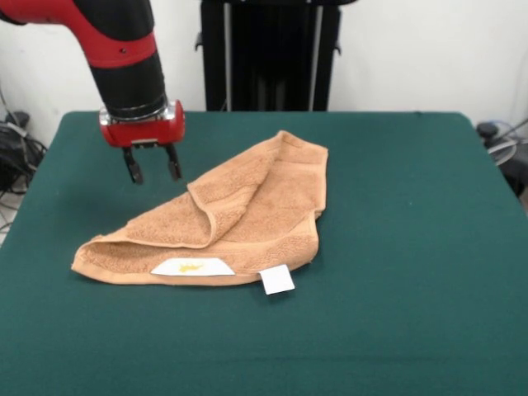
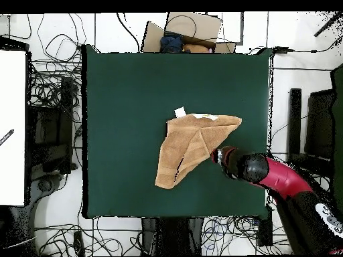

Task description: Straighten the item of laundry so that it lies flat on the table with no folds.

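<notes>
The item of laundry (image 1: 247,214) is an orange-tan terry towel lying folded on the dark green table (image 1: 412,206), with one layer doubled over the other in a diagonal crease. Two white tags show at its near edge, one with a yellow mark (image 1: 191,266) and a plain one (image 1: 276,280). My gripper (image 1: 152,165) hangs open above the table, just left of the towel's folded upper edge, with nothing between its fingers. From overhead the towel (image 2: 191,147) is a rough triangle, and the gripper (image 2: 218,156) sits at its right side.
Cables lie on the floor around the table (image 2: 120,100). A cardboard box (image 2: 191,30) stands beyond the far edge in the overhead view. A black stand (image 1: 272,54) rises behind the table.
</notes>
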`<state>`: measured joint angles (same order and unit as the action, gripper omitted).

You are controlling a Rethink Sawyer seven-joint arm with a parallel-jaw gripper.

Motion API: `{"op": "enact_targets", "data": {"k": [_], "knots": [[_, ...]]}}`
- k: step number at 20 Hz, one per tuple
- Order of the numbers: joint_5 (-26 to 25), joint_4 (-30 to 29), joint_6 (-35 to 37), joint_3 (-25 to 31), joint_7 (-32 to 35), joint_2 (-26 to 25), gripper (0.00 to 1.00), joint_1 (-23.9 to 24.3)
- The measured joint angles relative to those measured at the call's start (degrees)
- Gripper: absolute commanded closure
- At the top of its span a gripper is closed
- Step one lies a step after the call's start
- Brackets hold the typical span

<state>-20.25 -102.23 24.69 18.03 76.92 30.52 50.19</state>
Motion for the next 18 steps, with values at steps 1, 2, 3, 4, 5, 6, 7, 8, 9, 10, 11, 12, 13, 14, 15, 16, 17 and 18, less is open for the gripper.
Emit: {"op": "enact_targets", "data": {"k": [1,2,3,4,5,6,7,8,9,10,11,12,13,14,15,16,17,18], "knots": [[0.0,0.0,0.0,0.0,0.0,0.3,0.00,0.0],[0.0,0.0,0.0,0.0,0.0,0.4,0.00,0.0],[0.0,0.0,0.0,0.0,0.0,0.6,0.00,0.0],[0.0,0.0,0.0,0.0,0.0,1.0,0.00,-0.1],[0.0,0.0,0.0,0.0,0.0,1.1,0.00,-0.1],[0.0,0.0,0.0,0.0,0.0,1.2,0.00,-0.1],[0.0,0.0,0.0,0.0,0.0,1.2,0.00,-0.1],[0.0,0.0,0.0,0.1,0.0,1.2,0.00,-0.1],[0.0,0.0,0.0,0.1,0.0,1.2,0.00,-0.1],[0.0,0.0,0.0,0.2,0.0,1.2,0.00,-0.1],[0.0,0.0,0.0,0.2,0.0,1.2,0.00,0.0],[0.0,0.0,0.0,0.3,0.0,1.1,0.00,-0.1],[0.0,0.0,0.0,0.4,0.0,1.0,0.00,-0.1],[0.0,0.0,0.0,0.5,0.0,1.0,0.00,0.0],[0.0,0.0,0.0,0.7,0.0,0.8,0.00,-0.1],[0.0,0.0,0.0,0.8,0.0,0.6,0.00,-0.1],[0.0,0.0,0.0,1.0,0.0,0.3,0.00,-0.1],[0.0,0.0,0.0,1.1,0.0,0.1,0.00,-0.1]]}}
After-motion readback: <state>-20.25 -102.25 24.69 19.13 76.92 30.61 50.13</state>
